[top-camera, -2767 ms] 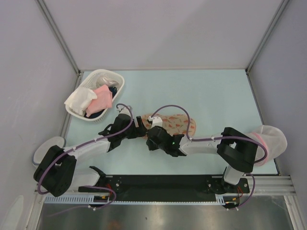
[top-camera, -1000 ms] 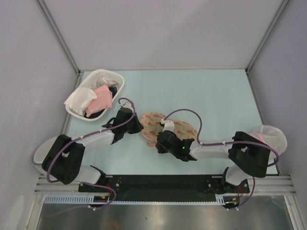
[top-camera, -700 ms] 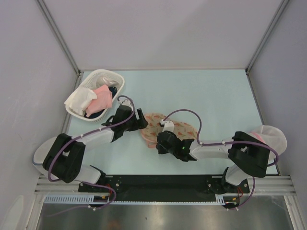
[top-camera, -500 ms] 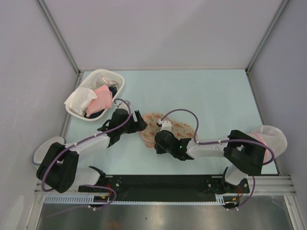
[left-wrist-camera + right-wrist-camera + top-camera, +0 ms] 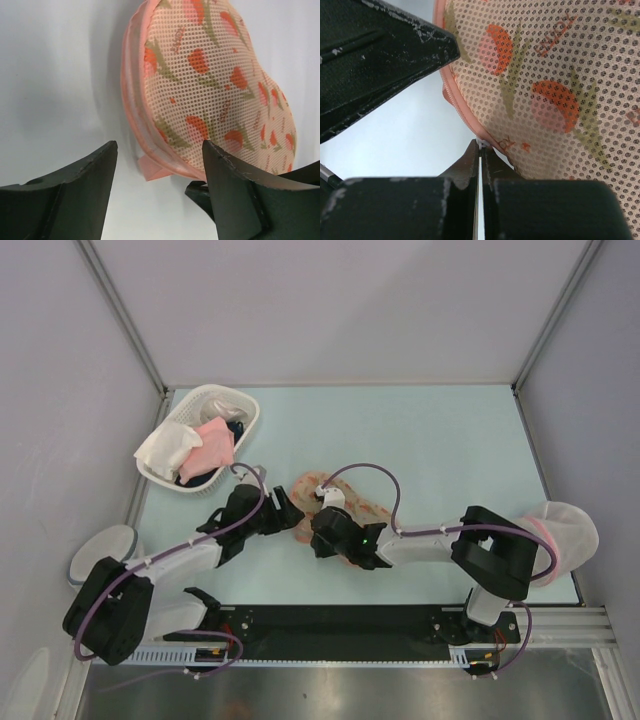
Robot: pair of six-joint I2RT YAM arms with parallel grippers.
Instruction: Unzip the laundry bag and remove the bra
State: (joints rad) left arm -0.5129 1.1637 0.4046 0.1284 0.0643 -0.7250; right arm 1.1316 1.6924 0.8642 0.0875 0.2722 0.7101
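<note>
The floral laundry bag (image 5: 210, 90) lies flat on the pale surface (image 5: 450, 440), between the arms. The left hand (image 5: 159, 148) gapes wide and empty at the bag's end. The right hand (image 5: 480, 149) is pinched tight on the small zip pull (image 5: 481, 143).

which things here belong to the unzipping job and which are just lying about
Job: laundry bag; right pincer, shut on its zip edge; left pincer, open beside it.
Lying about: white basket with pink cloth and white cloth; white mesh dome.
</note>
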